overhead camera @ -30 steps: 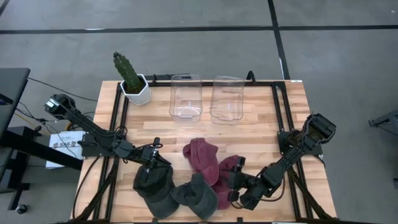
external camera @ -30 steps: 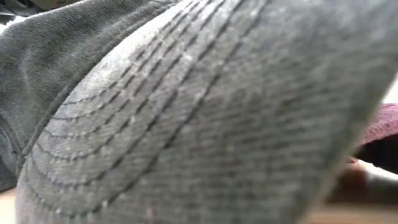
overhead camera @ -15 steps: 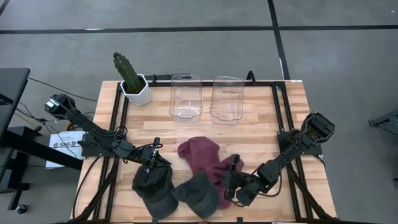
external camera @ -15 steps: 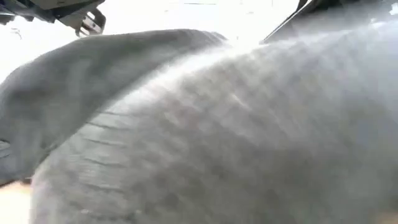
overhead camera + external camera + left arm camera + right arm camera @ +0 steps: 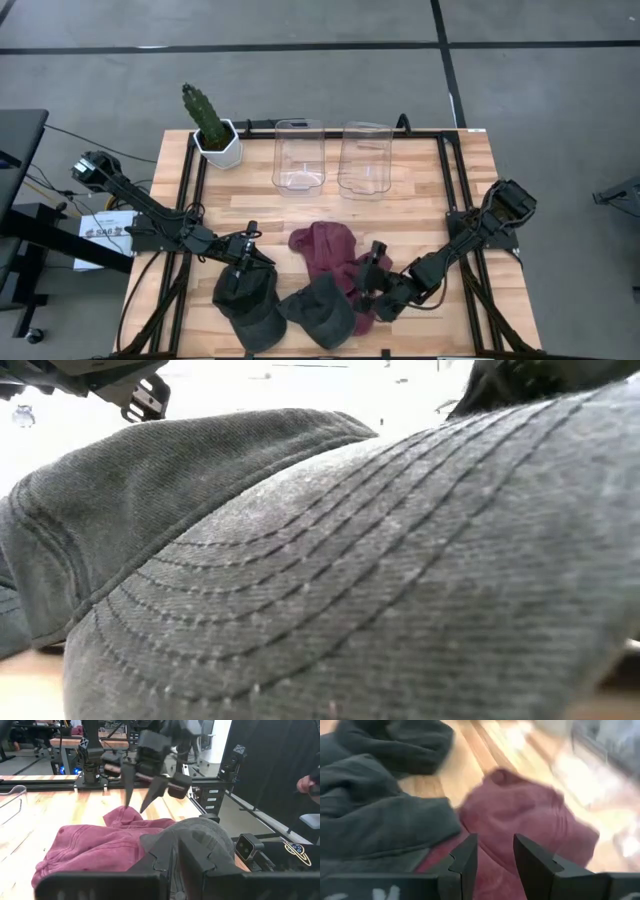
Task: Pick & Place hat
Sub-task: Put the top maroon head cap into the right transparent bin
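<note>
Three hats lie near the table's front edge: a maroon hat (image 5: 322,250), a grey cap (image 5: 320,312) in front of it, and a dark grey hat (image 5: 245,305) to the left. The grey cap's stitched brim (image 5: 330,580) fills the low view. My left gripper (image 5: 247,270) is shut above the dark grey hat's far edge. My right gripper (image 5: 368,272) stands open at the maroon hat's right side (image 5: 520,815), coming slanting down from the right. My left gripper holds nothing between its shut fingers, which lie about level and point toward the table's right. The dark grey hat lies below it toward the near edge. My right gripper's open fingertips (image 5: 127,802) hover just above the maroon hat (image 5: 122,812). The hat lies on the table.
Two clear plastic bins (image 5: 298,155) (image 5: 364,158) stand at the table's back, with a potted cactus (image 5: 215,135) at the back left. A black frame rail (image 5: 445,180) runs along the table's edges. Bare wood lies between the bins and the hats.
My right gripper has moved toward the table's left and rolled a little, fingers still open. The maroon hat has been shoved left and bunched up ahead of it. The grey cap's brim has shifted before the low camera.
</note>
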Robot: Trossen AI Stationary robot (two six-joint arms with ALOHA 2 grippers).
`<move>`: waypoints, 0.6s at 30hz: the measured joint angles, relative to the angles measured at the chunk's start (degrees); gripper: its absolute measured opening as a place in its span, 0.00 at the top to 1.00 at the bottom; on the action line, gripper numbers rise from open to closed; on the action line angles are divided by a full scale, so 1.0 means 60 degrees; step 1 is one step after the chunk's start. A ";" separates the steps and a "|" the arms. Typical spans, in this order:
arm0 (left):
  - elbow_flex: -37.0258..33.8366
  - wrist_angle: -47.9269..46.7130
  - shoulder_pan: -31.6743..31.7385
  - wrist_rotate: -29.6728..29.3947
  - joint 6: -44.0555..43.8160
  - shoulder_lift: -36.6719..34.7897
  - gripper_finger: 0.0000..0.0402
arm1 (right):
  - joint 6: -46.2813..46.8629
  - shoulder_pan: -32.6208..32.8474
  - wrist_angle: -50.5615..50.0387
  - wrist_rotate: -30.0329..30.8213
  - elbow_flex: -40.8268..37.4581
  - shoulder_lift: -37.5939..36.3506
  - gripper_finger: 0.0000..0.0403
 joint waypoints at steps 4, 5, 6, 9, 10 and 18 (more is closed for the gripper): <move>0.0000 0.0000 0.0002 0.0000 0.0000 0.0000 0.94 | 0.1922 -0.0532 -0.0962 -0.0599 -0.0001 0.0000 0.71; 0.0000 0.0000 0.0000 0.0000 0.0000 0.0000 0.94 | 0.2250 -0.0643 -0.1146 -0.0736 -0.0003 0.0002 0.71; 0.0000 0.0000 0.0000 0.0000 0.0000 0.0000 0.94 | 0.2540 -0.0745 -0.1293 -0.0855 -0.0004 0.0001 0.71; 0.0000 0.0000 0.0002 0.0000 0.0000 0.0000 0.94 | 0.3253 -0.0981 -0.1547 -0.1167 -0.0004 0.0004 0.71; 0.0000 0.0000 0.0004 0.0000 0.0000 0.0000 0.94 | 0.3348 -0.1013 -0.1590 -0.1206 -0.0004 0.0000 0.71; 0.0000 -0.0003 0.0004 0.0000 -0.0177 0.0000 0.94 | 0.4418 -0.1008 -0.2663 -0.1640 -0.0004 -0.0325 0.68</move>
